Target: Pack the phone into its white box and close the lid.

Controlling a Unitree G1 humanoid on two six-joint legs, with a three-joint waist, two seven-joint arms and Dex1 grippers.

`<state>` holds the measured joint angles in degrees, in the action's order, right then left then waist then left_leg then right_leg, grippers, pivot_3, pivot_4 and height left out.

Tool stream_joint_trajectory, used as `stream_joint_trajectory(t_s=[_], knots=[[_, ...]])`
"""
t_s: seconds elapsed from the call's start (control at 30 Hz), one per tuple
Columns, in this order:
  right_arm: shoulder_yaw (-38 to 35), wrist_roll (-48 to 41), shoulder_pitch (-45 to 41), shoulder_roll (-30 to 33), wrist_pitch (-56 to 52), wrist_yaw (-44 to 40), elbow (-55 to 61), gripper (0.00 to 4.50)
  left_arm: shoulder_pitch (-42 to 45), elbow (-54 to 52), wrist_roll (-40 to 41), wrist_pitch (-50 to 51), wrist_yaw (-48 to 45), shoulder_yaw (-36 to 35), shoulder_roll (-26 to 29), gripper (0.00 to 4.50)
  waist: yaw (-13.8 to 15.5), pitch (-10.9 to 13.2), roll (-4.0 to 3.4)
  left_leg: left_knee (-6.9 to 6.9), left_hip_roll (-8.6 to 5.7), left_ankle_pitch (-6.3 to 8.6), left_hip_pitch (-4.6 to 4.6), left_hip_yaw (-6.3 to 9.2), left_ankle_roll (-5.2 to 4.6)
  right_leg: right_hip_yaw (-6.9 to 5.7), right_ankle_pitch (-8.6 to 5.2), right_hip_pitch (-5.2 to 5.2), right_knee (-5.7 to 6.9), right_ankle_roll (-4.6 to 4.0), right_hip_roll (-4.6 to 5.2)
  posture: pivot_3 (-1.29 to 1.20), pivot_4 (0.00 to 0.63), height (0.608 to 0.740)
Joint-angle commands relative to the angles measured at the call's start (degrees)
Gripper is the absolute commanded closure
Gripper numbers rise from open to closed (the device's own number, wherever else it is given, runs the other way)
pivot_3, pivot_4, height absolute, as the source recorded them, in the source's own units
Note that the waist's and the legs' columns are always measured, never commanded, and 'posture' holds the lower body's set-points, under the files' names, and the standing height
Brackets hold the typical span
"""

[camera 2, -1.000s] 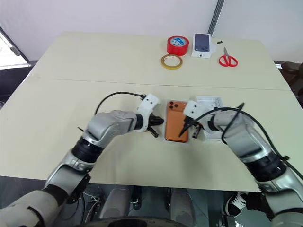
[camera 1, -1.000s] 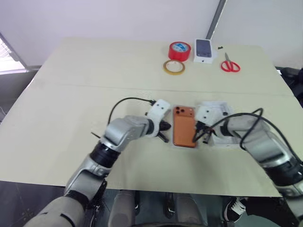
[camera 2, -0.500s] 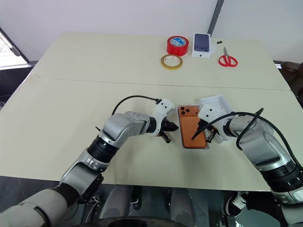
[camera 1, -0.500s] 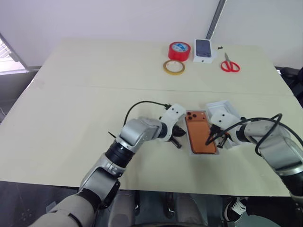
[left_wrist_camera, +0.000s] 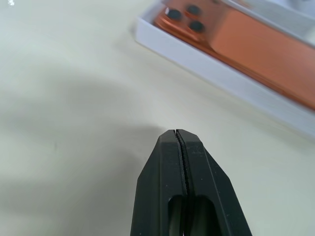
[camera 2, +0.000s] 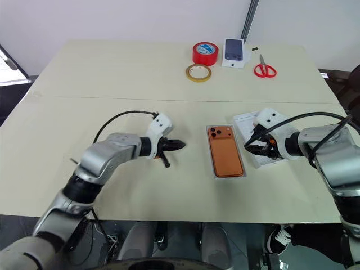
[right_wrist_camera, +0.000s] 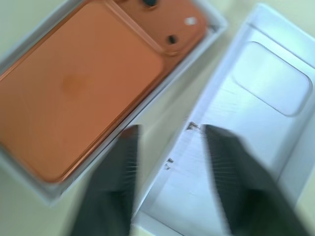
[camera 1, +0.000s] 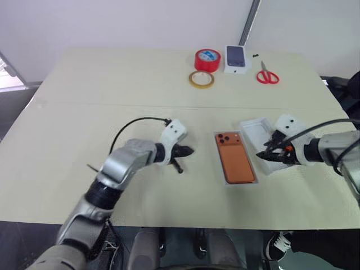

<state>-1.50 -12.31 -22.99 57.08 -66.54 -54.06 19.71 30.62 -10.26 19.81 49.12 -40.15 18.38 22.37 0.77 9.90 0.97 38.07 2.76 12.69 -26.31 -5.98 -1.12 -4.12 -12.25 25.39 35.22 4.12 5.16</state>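
No brand name or other writing can be read anywhere; the printed things are a dark phone picture on the small white carton [camera 1: 235,58] near the table's [camera 1: 84,112] far edge and a blue-and-white label on the red tape roll. Counted, there are two rolls of tape beside that carton, one red roll [camera 1: 207,59] and one flat yellowish ring [camera 1: 201,79], then one pair of red-handled scissors [camera 1: 267,76] toward the far right corner. The one phone [camera 1: 234,158], orange, with three dark lenses in a raised cluster, lies back-up inside the white box [camera 1: 222,166], a low-walled tray sitting toward the near edge, right of the table's middle. Just to the right of the tray lies the lid [right_wrist_camera: 231,162], open side up, with a thin white insert [camera 1: 255,132] bearing an oblong recess resting in it. The left gripper [camera 1: 185,151] hovers over bare table left of the tray, its two black fingers pressed tight together and holding nothing. The right gripper [camera 1: 268,155] sits over the lid's near part, its fingers [right_wrist_camera: 117,169] spread apart in the right wrist view with nothing between them.
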Motion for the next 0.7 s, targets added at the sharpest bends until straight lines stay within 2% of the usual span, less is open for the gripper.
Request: stream_joint_trajectory(t_s=[0.03, 0.2, 0.4, 0.47, 0.53, 0.57, 0.67, 0.7], knots=[[-1.02, -0.96, -3.42, -2.83, -5.89, 5.02, -2.55, 1.09, -3.97, -8.42, 2.78, -8.32, -6.71, -2.39, 2.81, 4.50, -0.02, 0.00, -0.01, 0.00, -0.03, 0.00, -0.01, -0.02, 0.00, 0.00, 0.00, 0.02, -0.01, 0.00, 0.06, 0.00, 0.150, 0.740], [-1.01, -0.93, -7.29, -7.39, -12.11, 10.87, -8.70, 1.09, -9.09, -12.49, 3.03, -15.13, -11.38, -4.01, 7.42, 4.50, 0.03, -0.01, -0.09, 0.01, -0.13, 0.01, -0.03, -0.08, 0.01, 0.00, 0.00, 0.01, -0.05, -0.01, 0.29, 0.00, 0.150, 0.740], [2.95, -0.12, -8.85, -9.22, -11.23, 14.84, -12.24, 1.09, -10.26, -13.29, 3.61, -16.58, -12.39, -4.64, 8.06, 4.50, -0.10, -0.01, -0.13, 0.01, -0.17, 0.01, -0.05, -0.10, -0.02, 0.00, 0.00, 0.01, -0.05, 0.00, 0.19, 0.00, 0.150, 0.740], [3.76, 0.28, -9.98, -10.47, -11.38, 16.79, -13.14, 1.62, -10.75, -13.64, 3.45, -17.01, -12.63, -4.40, 8.15, 4.50, -0.13, -0.01, -0.14, 0.01, -0.16, 0.01, -0.05, -0.10, -0.03, 0.01, 0.00, 0.02, -0.04, 0.01, 0.17, 0.00, 0.150, 0.740], [4.28, 0.25, -10.75, -11.11, -11.87, 18.00, -13.61, 2.35, -11.15, -13.86, 3.24, -17.50, -12.78, -4.12, 8.37, 4.50, -0.27, -0.01, -0.14, 0.01, -0.13, 0.00, -0.04, -0.10, -0.03, 0.01, 0.01, 0.01, -0.02, 0.02, 0.12, 0.00, 0.150, 0.740], [4.18, 0.00, -10.94, -11.37, -12.51, 18.44, -13.41, 3.05, -11.39, -13.97, 3.15, -17.71, -12.82, -4.10, 8.50, 4.50, -0.22, -0.01, -0.14, 0.01, -0.11, 0.00, -0.04, -0.10, -0.03, 0.02, 0.01, 0.01, 0.00, 0.02, 0.09, 0.00, 0.150, 0.740], [3.22, -0.92, -11.40, -11.88, -14.40, 19.44, -12.54, 4.47, -11.94, -14.08, 2.78, -18.34, -12.78, -4.25, 8.97, 4.50, -0.18, -0.02, -0.16, 0.01, -0.07, 0.00, -0.02, -0.09, -0.03, 0.02, 0.01, 0.01, 0.01, 0.03, 0.04, 0.00, 0.150, 0.740], [2.53, -1.30, -11.66, -12.06, -15.06, 19.62, -12.32, 4.47, -12.13, -14.08, 2.69, -18.62, -12.74, -4.40, 9.15, 4.50, -0.10, -0.02, -0.15, 0.01, -0.07, 0.00, -0.02, -0.09, -0.03, 0.02, 0.01, 0.01, 0.01, 0.03, 0.04, 0.00, 0.150, 0.740]])
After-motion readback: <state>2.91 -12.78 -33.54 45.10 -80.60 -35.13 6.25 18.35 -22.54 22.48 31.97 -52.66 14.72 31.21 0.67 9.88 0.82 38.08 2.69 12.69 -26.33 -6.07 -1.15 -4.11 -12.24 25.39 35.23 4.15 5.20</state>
